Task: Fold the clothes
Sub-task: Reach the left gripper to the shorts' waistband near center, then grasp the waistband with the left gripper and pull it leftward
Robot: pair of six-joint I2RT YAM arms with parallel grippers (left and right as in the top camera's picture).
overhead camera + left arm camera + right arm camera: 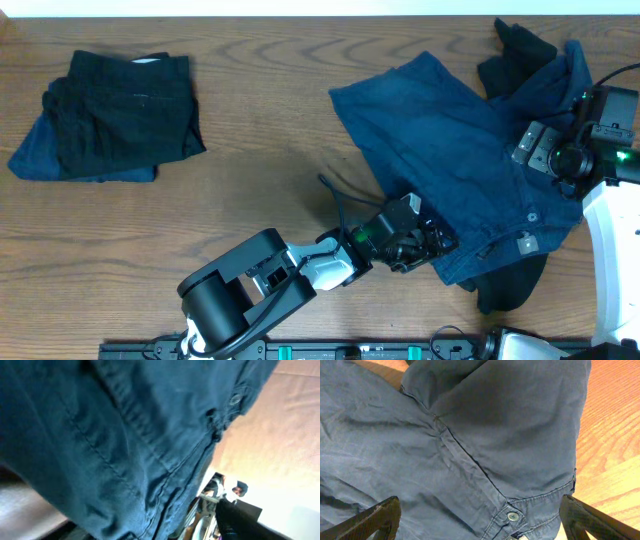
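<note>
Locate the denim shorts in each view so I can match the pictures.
Overhead: shorts spread across the right half of the table.
Left wrist: shorts fill the frame except the right side.
Right wrist: shorts fill most of the frame, with bare wood at right.
Shared landmark: a waistband button, low in the right wrist view and upper right in the left wrist view; probably the same one.

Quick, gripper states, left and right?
Left gripper: at the edge of the denim shorts, grip cannot be told.
Right gripper: open above the shorts, holding nothing.
</note>
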